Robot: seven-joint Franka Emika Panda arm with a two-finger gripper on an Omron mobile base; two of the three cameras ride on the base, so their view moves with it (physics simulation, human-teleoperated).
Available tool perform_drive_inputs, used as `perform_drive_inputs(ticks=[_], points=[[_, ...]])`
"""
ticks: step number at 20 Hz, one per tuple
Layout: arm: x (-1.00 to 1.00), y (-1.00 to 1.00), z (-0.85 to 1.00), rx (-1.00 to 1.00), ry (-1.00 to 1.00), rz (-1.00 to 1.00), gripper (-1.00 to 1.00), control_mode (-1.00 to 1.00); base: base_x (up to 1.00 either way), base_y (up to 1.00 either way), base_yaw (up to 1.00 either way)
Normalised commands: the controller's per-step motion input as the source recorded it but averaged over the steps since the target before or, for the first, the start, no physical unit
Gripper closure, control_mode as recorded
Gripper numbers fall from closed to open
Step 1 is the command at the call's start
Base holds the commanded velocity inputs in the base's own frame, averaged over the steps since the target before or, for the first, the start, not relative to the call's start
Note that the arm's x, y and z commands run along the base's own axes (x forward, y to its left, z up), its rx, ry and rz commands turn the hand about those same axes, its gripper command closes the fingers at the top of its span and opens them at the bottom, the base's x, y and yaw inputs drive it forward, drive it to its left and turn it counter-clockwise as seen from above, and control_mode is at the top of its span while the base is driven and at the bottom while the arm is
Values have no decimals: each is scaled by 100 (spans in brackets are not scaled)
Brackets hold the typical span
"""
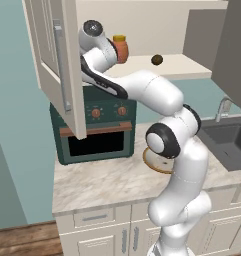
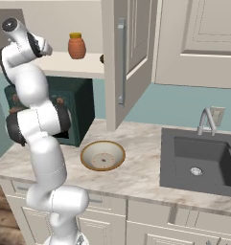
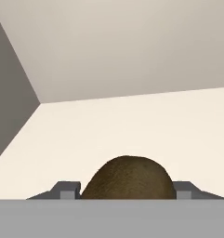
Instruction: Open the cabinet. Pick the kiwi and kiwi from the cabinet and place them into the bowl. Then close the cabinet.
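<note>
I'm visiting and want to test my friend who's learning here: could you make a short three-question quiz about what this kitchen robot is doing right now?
1. True or false: the cabinet door stands open.
2. In the hand view, what sits between the two fingertips?
   A. the orange-brown jar
   B. a kiwi
   C. the bowl
3. Fill in: the bowl on the counter holds ____ kiwis.

Key
1. True. Both doors are swung out, showing the shelf.
2. B. A kiwi lies between the fingertips on the shelf; the jar stands beside the hand, and another kiwi lies farther along.
3. No; it is empty.
</note>
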Motion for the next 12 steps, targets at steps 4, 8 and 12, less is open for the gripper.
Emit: perform_drive_inputs(ticks=[4, 8, 12], points=[[-90, -50, 22, 0, -13, 0, 100, -100, 0, 0, 0], [-100, -76, 2, 0, -16, 0, 100, -100, 0, 0, 0], [-100, -94, 0, -2, -15, 0, 100, -100, 0, 0, 0]])
